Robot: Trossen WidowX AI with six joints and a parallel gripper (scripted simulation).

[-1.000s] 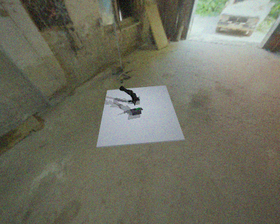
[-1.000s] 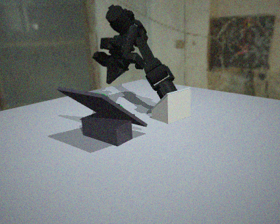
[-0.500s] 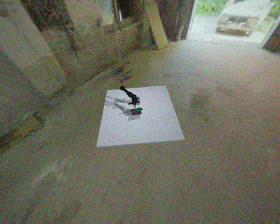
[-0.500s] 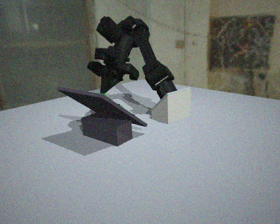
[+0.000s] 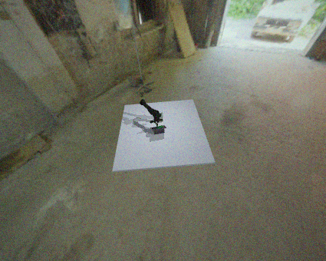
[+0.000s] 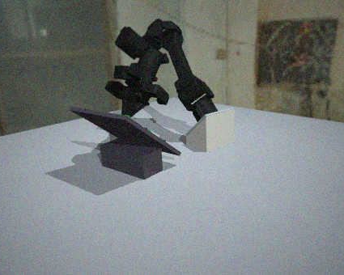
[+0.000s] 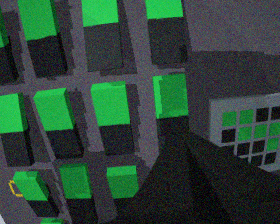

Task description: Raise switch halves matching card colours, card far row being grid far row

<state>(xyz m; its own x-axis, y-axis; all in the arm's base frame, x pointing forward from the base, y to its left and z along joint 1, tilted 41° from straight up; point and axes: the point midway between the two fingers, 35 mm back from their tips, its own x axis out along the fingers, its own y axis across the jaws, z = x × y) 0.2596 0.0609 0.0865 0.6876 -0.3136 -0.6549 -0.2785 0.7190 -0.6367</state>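
Observation:
The dark panel (image 5: 158,131) (image 6: 122,129) (image 7: 218,30) is tilted and carries rows of green-and-dark switches. In the wrist view, row B shows a left switch (image 7: 11,115), two middle ones and a right one (image 7: 171,96). Row C shows below, partly covered. The card (image 7: 215,107) is right of the grid. Its far row reads green, green, dark, dark; the row below reads dark, green, green, green. Its lower left is hidden. My gripper (image 7: 179,142) (image 5: 156,125) is shut and empty, with its tip over the near half of row B's right switch. Contact cannot be told.
The panel stands on a dark block (image 6: 124,158). A pale wedge-shaped block (image 6: 220,130) stands by the arm's base. All stand on a white table top (image 5: 173,153) (image 6: 231,210). The arm covers the lower right of the wrist view.

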